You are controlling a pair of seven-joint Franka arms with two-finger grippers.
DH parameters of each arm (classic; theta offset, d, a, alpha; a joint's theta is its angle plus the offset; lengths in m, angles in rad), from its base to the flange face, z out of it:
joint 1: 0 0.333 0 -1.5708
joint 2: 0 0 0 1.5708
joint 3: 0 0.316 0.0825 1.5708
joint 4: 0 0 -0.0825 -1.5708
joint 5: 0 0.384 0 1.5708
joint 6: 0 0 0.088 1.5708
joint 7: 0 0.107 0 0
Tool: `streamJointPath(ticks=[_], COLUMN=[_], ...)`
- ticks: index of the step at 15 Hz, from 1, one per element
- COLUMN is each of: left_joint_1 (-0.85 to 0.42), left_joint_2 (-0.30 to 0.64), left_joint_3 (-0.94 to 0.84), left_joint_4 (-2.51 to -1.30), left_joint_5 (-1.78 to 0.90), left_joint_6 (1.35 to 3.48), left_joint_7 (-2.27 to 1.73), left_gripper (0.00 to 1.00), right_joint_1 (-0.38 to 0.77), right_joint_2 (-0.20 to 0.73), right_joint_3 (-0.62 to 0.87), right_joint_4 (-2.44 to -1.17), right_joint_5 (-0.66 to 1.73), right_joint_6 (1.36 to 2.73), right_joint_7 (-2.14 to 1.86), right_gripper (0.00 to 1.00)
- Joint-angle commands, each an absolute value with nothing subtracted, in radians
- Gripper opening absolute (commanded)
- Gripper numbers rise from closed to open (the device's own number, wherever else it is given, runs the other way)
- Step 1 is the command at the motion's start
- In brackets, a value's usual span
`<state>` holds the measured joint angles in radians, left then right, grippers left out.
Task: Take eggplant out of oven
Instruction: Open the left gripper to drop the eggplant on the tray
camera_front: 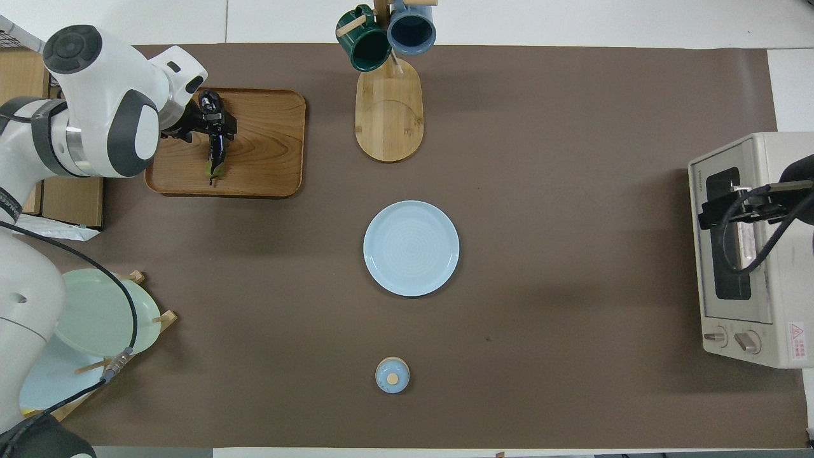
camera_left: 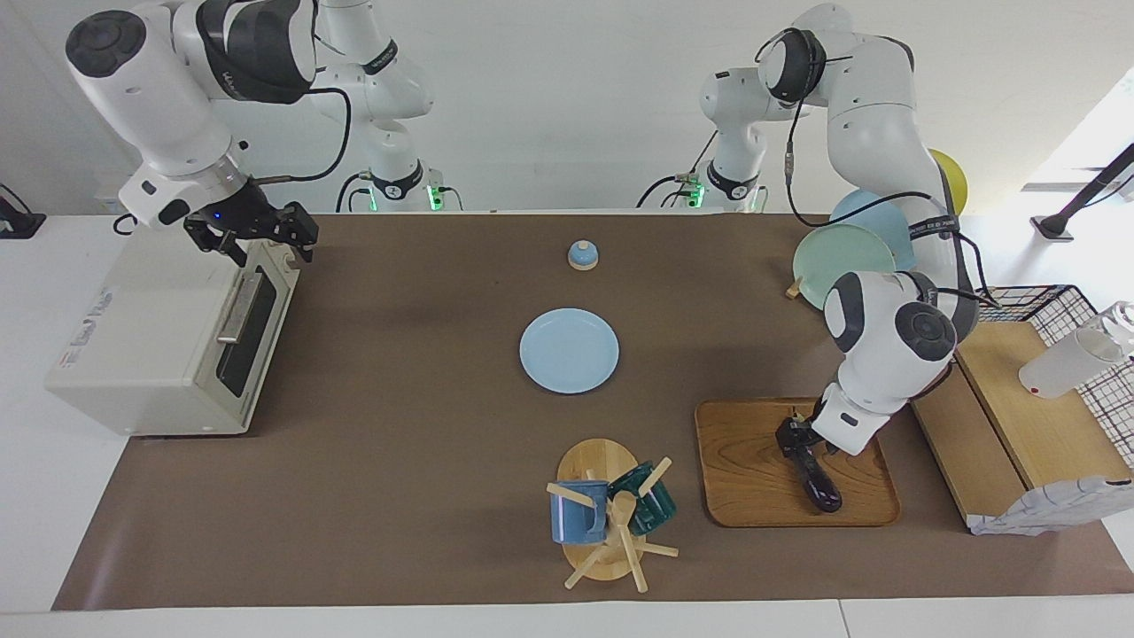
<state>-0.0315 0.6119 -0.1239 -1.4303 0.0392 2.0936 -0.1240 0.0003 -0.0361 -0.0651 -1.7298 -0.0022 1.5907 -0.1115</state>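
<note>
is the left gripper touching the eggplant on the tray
Touching. The facing view shows the left gripper meeting the eggplant's upper end on the wooden tray, no gap between them.

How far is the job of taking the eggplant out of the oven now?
Mostly done: the eggplant is out of the oven and lies on the wooden tray, the oven door closed. The left gripper is at the eggplant's end on the tray; the right gripper is over the oven. Left: letting go and retreating.

Left end effector [camera_left: 800,440] lowered, fingers opening; right end effector [camera_left: 257,232] raised, fingers spread.
</note>
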Motion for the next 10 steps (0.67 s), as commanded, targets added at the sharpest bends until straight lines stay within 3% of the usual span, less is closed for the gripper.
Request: streamJointPath(ticks=[1, 10], left_joint_1=[-0.009, 0.012], left_joint_2=[0.503, 0.140], left_joint_3=[-0.114, -0.109], left_joint_4=[-1.437, -1.476], left_joint_5=[-0.001, 0.002], left_joint_6=[2.008, 1.614], left_joint_7=[-0.126, -0.155], left_gripper=[1.00, 1.00], right_joint_1=[0.014, 0.008], right_joint_2=[-0.046, -0.058], right_joint_3=[-0.081, -0.072], right_joint_4=[-1.718, -1.729], right_joint_5=[0.025, 0.025], right_joint_6=[1.568, 1.569], right_joint_7=[-0.091, -0.091], right_gripper=[1.00, 1.00])
